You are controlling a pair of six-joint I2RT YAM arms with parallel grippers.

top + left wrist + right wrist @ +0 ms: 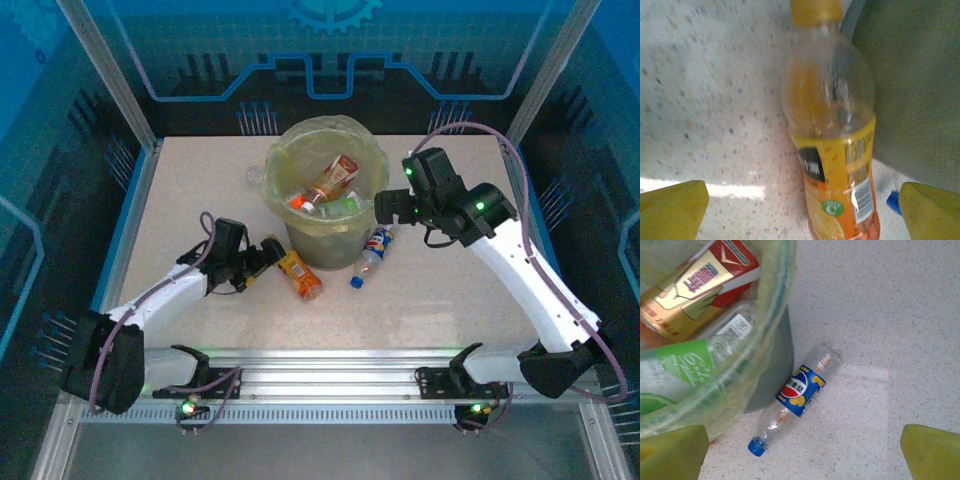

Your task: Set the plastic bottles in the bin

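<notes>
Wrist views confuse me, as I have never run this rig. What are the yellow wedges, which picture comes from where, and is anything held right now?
The overhead picture looks down on two robot arms bolted at the near edge of the table. Each arm ends in a two-finger gripper with its own camera, and the yellow wedges are those fingers. The left gripper is open and points at an orange bottle lying beside the bin. The right gripper is also open, and its camera looks down past the bin's rim at a blue-labelled bottle lying on the table beside the bin. Neither gripper holds anything. Several bottles already lie in the bin.
</notes>
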